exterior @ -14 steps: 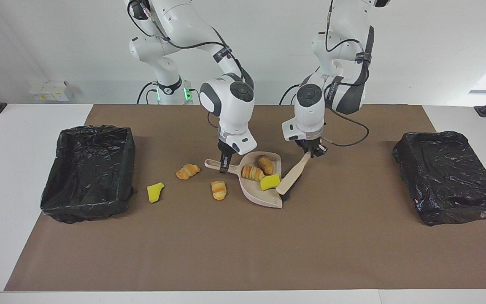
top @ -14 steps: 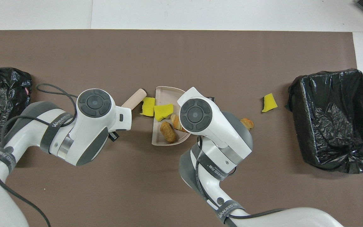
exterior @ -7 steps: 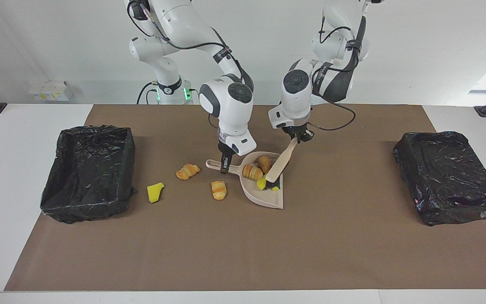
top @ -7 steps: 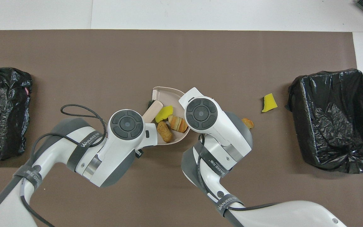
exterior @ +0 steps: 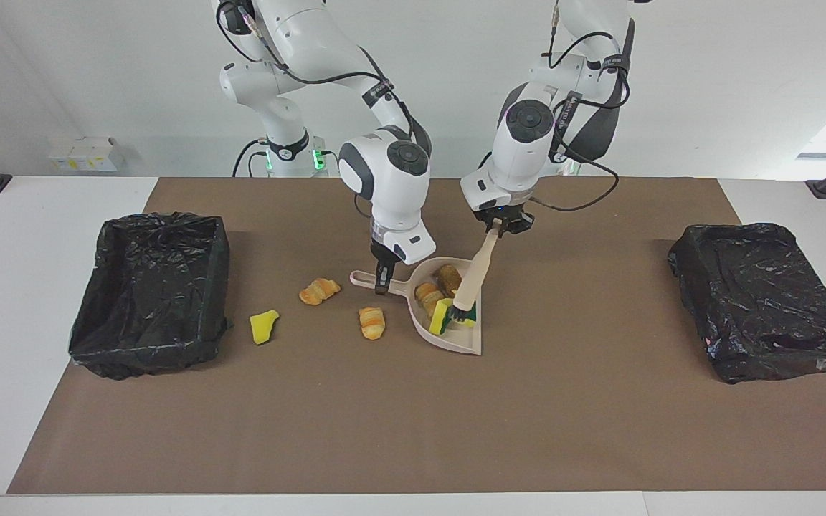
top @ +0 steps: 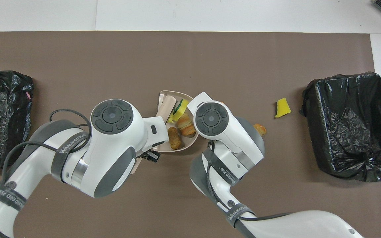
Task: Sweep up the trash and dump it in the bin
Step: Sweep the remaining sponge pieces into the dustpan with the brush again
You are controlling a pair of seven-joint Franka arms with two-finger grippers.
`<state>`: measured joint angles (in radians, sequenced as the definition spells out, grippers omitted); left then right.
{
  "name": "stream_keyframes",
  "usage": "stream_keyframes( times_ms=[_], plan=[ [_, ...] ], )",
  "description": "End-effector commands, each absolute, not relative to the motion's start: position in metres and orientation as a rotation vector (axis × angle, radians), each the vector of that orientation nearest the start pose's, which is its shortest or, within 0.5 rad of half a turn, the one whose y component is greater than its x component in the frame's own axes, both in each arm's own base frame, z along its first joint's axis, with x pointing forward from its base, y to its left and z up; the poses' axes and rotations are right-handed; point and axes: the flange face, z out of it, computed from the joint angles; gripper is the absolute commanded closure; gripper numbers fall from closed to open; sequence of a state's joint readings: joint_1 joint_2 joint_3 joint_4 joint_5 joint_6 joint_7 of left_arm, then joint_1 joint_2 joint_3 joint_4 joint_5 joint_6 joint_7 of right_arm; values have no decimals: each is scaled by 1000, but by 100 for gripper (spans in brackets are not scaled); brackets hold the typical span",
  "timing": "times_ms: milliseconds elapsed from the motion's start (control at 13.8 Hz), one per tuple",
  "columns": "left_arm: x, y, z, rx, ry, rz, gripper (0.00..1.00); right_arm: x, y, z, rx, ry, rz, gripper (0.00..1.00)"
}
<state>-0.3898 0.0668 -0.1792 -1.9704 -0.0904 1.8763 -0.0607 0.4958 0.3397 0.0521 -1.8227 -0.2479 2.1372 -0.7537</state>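
The arms read "WANJEED"; the left gripper (exterior: 502, 228), pinching the brush (exterior: 472, 279), had swept the green-backed sponge (exterior: 443, 316) into the dustpan (exterior: 456, 340), whose handle the right gripper (exterior: 383, 287) pinched.

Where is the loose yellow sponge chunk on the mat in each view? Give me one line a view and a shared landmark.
Facing view: the yellow sponge chunk lies on the mat low at the picture's left, beside the black-lined bin.
Overhead view: the same chunk lies at the picture's right, beside that bin.
Shared landmark: the beige dustpan at the middle.
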Motion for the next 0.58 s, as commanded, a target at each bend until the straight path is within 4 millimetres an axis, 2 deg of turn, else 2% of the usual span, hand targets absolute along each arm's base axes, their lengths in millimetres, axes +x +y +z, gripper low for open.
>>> stream_keyframes(
  times_ms=[0, 290, 435, 508],
  plan=[
    [457, -308, 430, -3135, 647, 334, 100, 549, 320, 344, -2495, -2167, 62, 100],
    [441, -330, 438, -3142, 573, 338, 100, 549, 319, 344, -2500, -2161, 62, 100],
    [435, -318, 468, -3169, 548, 325, 100, 550, 316, 343, -2482, -2182, 78, 100],
    [431, -314, 474, -3163, 539, 339, 100, 553, 311, 344, -2466, -2199, 78, 100]
  ],
)
